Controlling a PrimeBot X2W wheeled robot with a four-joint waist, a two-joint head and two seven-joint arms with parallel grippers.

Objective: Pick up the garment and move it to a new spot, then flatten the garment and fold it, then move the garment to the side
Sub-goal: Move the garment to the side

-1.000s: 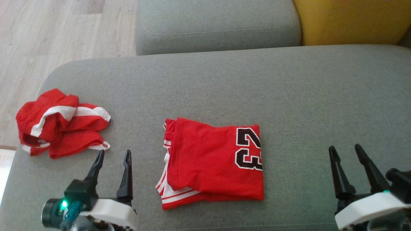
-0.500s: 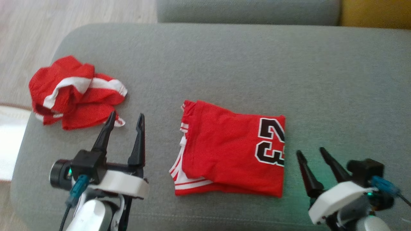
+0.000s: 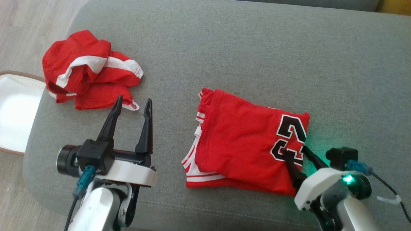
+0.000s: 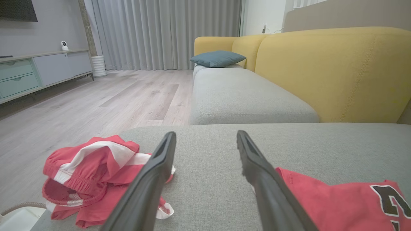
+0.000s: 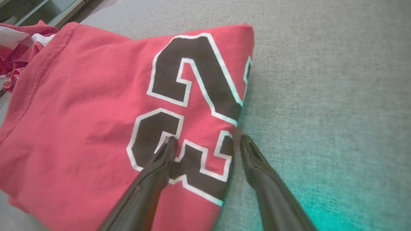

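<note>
Garment (image 3: 244, 141) folded, number (image 3: 290, 133) partly hidden by right tool (image 3: 294, 149) | both tools spread | left tool (image 3: 134, 98) empty

The left gripper (image 3: 134, 98) and right gripper (image 3: 293, 149) share tapered black fingers, white shells and teal cable plugs, the lower-right one glowing green.
</note>
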